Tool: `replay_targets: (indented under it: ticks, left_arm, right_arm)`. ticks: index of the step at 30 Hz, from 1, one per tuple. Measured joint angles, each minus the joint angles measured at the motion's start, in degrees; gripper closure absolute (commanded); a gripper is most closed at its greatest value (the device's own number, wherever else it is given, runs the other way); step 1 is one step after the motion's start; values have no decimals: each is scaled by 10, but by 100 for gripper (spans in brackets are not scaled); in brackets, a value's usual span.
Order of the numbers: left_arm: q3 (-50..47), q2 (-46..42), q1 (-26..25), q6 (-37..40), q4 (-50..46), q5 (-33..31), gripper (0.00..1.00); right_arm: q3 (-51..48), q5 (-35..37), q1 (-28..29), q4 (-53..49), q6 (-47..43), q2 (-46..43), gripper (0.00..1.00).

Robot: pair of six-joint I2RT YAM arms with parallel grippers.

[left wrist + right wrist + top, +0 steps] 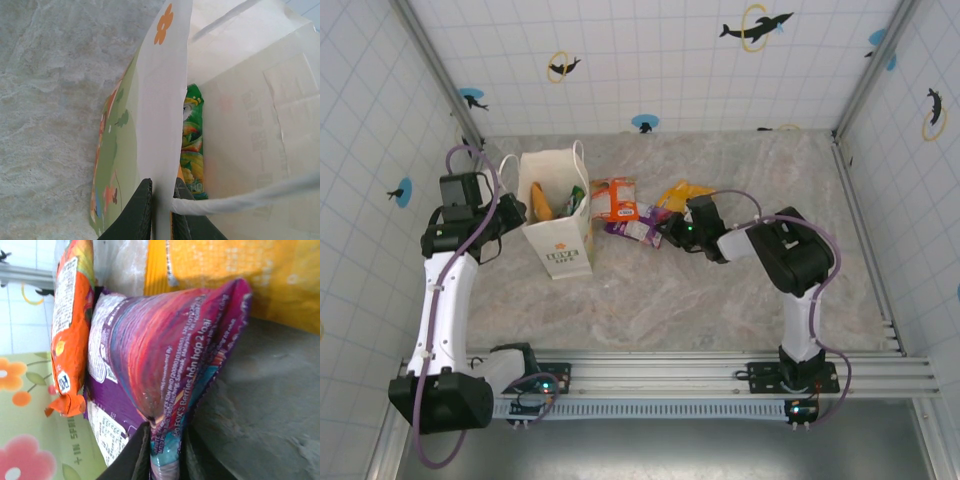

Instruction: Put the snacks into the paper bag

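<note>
Right gripper (162, 452): clamped on the sealed corner of the purple packet (165, 355), which is glossy crinkled foil, pillow-shaped. Orange packet (70, 325) touches its left side. Yellow packet (240, 275) lies beyond it, flat and shiny. All rest on the mottled grey stone-look table (270, 405), just right of the paper bag (165, 100).

Bag: white, stiff, rectangular, upright at left, mouth open, green packet (192, 145) inside.

Left gripper (162, 210): pinched on the bag's left wall, beside a string handle (240, 200).

Handling: lift the purple packet clear of its neighbours, carry it over the mouth, release low. The thin seam may slip.
</note>
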Motion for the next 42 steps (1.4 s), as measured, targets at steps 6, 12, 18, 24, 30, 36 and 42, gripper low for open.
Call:
replay_targets:
  ticks: [6,12,18,24,30,36,42]
  left_arm:
    - [0,0,0,0,0,-1,86]
    - [0,0,0,0,0,-3,86]
    - [0,0,0,0,0,-3,87]
    - [0,0,0,1,0,-3,87]
    - [0,0,0,2,0,-3,87]
    - [0,0,0,4,0,-3,87]
    - [0,0,0,5,0,-3,94]
  right_arm:
    - [0,6,1,6,-7,-2,94]
    - [-7,19,3,-23,-35,-57,97]
    - [-51,54,3,-81,-76,-167,100]
    - [-66,108,7,-155,-130,-270,100]
    - [-31,159,40,-237,-219,-329,100]
    - [75,200,88,-306,-321,-332,100]
    - [208,215,131,-329,-396,-318,100]
